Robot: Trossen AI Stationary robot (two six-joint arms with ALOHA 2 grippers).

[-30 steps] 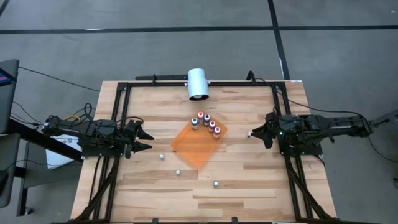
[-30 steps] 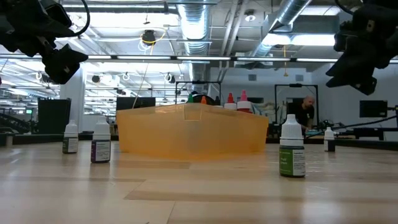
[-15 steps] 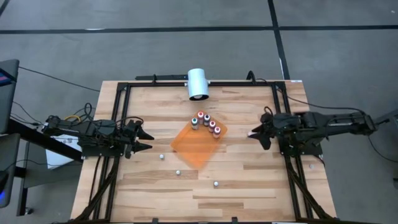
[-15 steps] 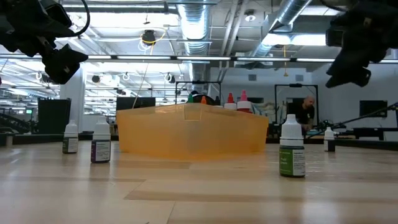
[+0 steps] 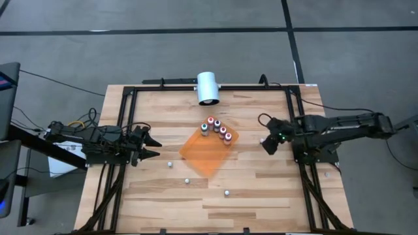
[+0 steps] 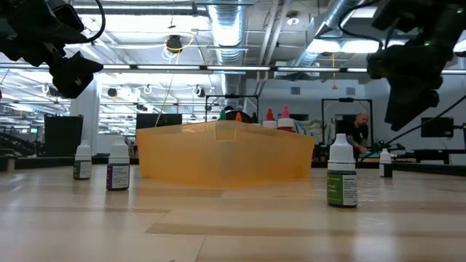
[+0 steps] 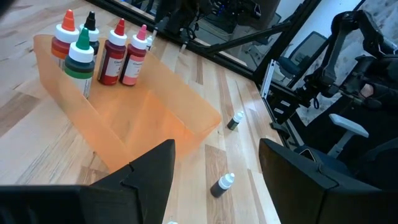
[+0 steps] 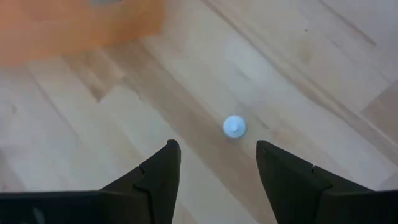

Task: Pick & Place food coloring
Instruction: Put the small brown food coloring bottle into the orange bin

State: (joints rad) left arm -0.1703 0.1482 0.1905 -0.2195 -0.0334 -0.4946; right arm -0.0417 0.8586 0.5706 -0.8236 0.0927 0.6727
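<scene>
Several food coloring bottles (image 5: 217,129) stand upright in the far corner of a shallow orange tray (image 5: 206,153); the left wrist view shows their red, green, pink and dark tops (image 7: 115,43). More tiny bottles stand loose on the wood: two left of the tray (image 6: 118,166), one near the front (image 6: 341,175), and a white-capped one (image 8: 234,126) at the right. My right gripper (image 8: 217,168) hangs open above that one, tipped steeply down, fingers apart from it. My left gripper (image 7: 217,168) waits open at the table's left, facing the tray.
Black frame rails (image 5: 130,117) run along the table's edges. A white cylinder (image 5: 208,87) sits on the far rail. Bare wood (image 5: 261,183) lies between the tray and the right arm. A person (image 6: 358,135) shows far back in the room.
My right gripper has reached out from its side toward the tray, a short way toward the table's left edge, and has tipped from a downward slant to steeply downward over the loose bottle at the right. Bottles and tray have stayed where they were.
</scene>
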